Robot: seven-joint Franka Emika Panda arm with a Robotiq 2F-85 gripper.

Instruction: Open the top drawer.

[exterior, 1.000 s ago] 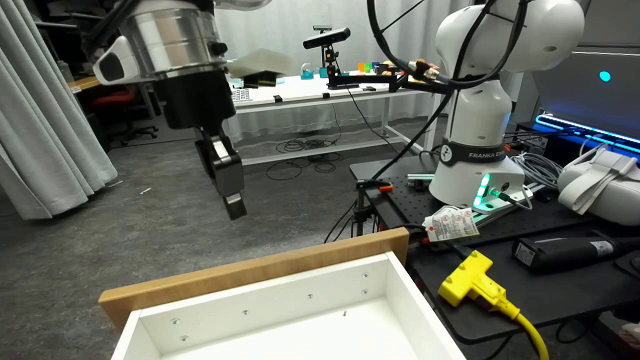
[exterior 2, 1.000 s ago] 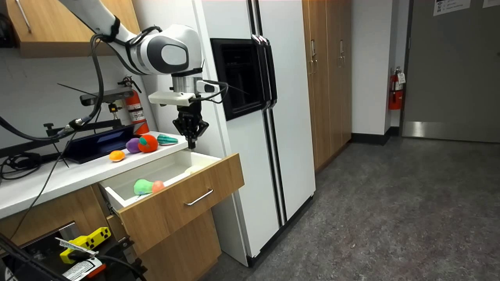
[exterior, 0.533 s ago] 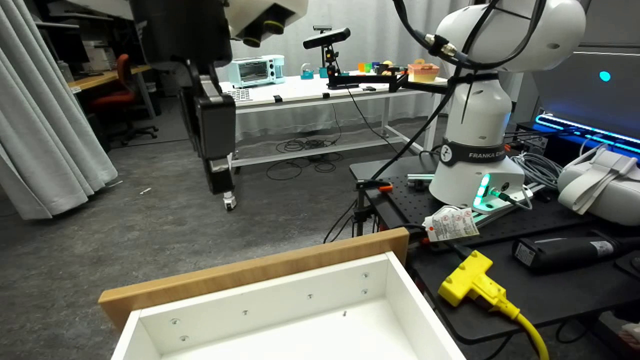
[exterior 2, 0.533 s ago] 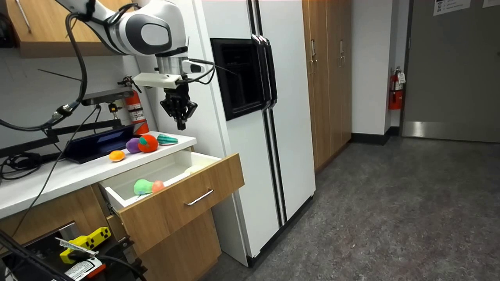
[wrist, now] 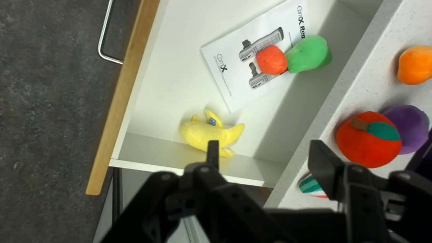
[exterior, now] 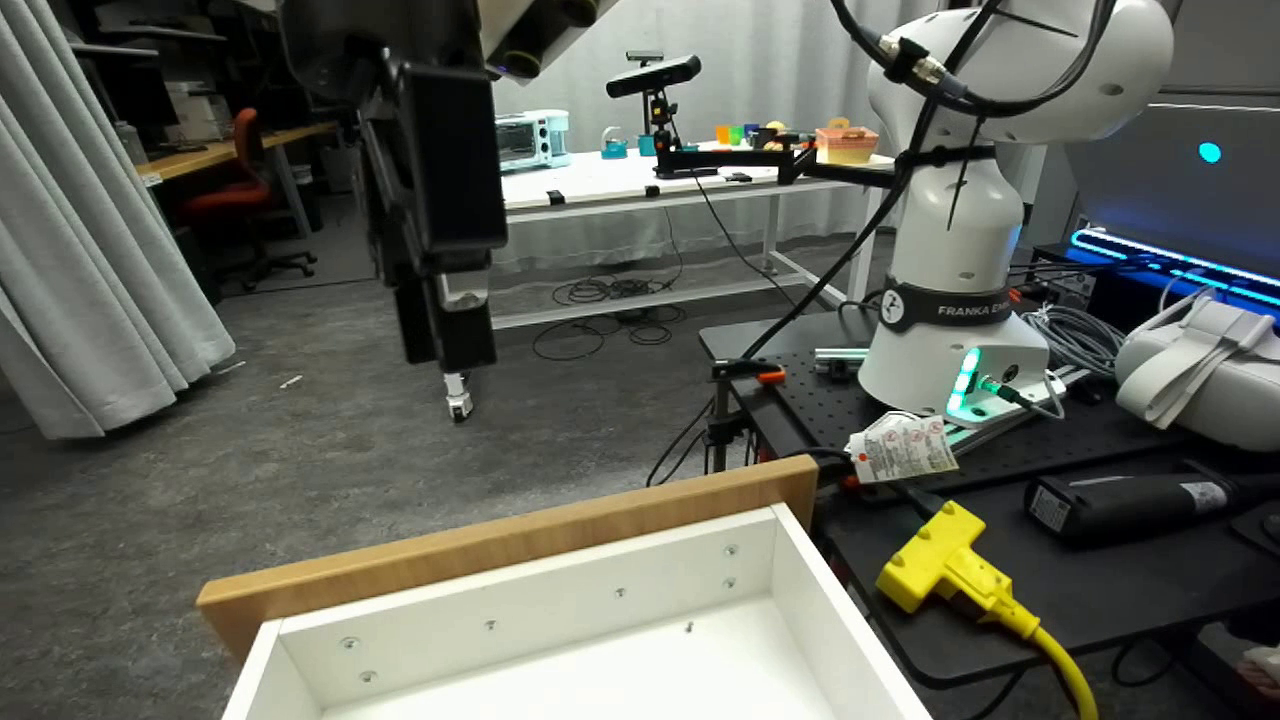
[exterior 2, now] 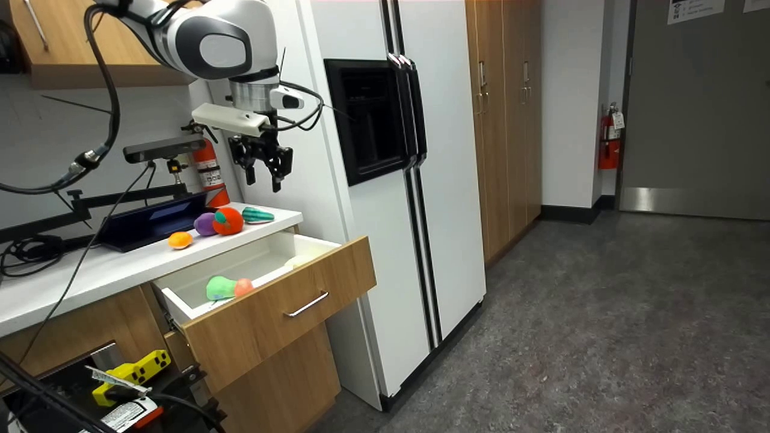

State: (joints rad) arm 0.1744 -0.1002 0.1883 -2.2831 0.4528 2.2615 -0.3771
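Observation:
The top drawer stands pulled out from under the counter, its wooden front board and metal handle facing the floor side. In an exterior view its white inside and tan front fill the bottom of the picture. From above, the wrist view shows the drawer's front edge and handle. My gripper hangs in the air above the counter and the back of the drawer, touching neither. Its two fingers are spread apart, with nothing held between them.
Inside the drawer lie a yellow plush toy, a leaflet, a red toy and a green toy. Several plush toys, including a red-orange one, sit on the counter. A refrigerator stands beside the drawer.
The gripper has risen and drawn back from the drawer over the counter. Its fingers have gone from together to spread. The drawer has stayed in place.

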